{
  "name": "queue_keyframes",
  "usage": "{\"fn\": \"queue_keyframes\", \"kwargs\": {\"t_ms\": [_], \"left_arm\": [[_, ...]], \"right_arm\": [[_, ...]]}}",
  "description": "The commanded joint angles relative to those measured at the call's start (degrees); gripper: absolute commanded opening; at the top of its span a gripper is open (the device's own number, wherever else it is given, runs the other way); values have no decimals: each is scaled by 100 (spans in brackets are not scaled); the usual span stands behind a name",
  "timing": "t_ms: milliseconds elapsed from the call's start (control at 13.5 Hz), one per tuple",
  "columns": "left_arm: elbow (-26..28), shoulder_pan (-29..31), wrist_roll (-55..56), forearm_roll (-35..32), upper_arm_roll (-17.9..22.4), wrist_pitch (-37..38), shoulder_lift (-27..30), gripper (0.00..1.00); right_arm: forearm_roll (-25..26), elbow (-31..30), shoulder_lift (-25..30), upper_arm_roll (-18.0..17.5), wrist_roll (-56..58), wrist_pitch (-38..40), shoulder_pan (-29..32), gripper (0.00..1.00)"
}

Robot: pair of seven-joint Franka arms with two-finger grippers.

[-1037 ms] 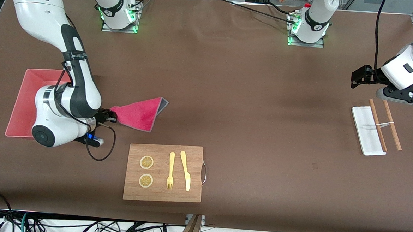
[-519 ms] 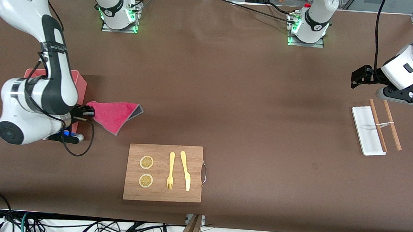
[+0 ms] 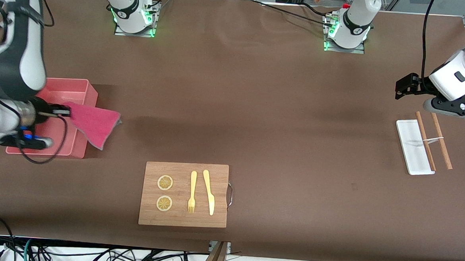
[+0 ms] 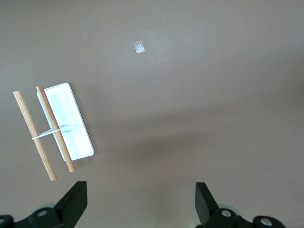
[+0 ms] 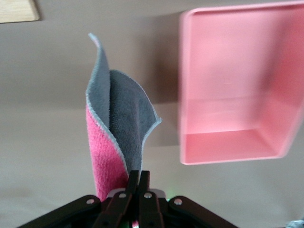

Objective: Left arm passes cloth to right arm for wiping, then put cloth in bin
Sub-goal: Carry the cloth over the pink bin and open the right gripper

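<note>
Brown matte tabletop, mostly bare in the middle of the frame. At the left edge of the front view the right gripper (image 3: 60, 110) is pinched tight on one corner of the cloth (image 3: 93, 124), which hangs over the rim of the bin (image 3: 84, 87), part over the table. Looks like the drop-off step; next it needs carrying fully over the tub before letting go. Cloth is fuzzy, magenta one side, grey the other; bin is smooth pink plastic. Left gripper (image 4: 141, 205) waits spread wide, upper right, above the white tray (image 3: 408, 145).
</note>
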State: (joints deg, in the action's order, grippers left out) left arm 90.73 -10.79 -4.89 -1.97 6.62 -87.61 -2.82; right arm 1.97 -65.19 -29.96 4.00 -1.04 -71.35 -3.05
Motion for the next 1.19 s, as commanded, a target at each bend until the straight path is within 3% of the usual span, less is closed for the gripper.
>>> {"fn": "queue_keyframes", "kwargs": {"t_ms": [0, 370, 593, 741, 963, 1111], "left_arm": [[-205, -11, -91, -120, 6, 138, -96, 100], [-205, -11, -91, -120, 6, 138, -87, 100], [-205, -3, -91, -102, 15, 130, -96, 100], [-205, 94, -82, -85, 15, 95, -104, 100], [-205, 585, -74, 608, 15, 77, -192, 100], [-205, 595, -74, 575, -2, 77, -201, 100]], "right_arm": [[425, -169, 551, -40, 751, 235, 313, 0], [1198, -731, 913, 65, 1921, -140, 850, 0], [1200, -1530, 887, 373, 2152, -1115, 1052, 0], [1174, -1794, 799, 373, 1994, -1424, 1044, 0], [1043, -2557, 728, 373, 1792, -2388, 1044, 0], [919, -2937, 676, 365, 1415, -2944, 1009, 0]]}}
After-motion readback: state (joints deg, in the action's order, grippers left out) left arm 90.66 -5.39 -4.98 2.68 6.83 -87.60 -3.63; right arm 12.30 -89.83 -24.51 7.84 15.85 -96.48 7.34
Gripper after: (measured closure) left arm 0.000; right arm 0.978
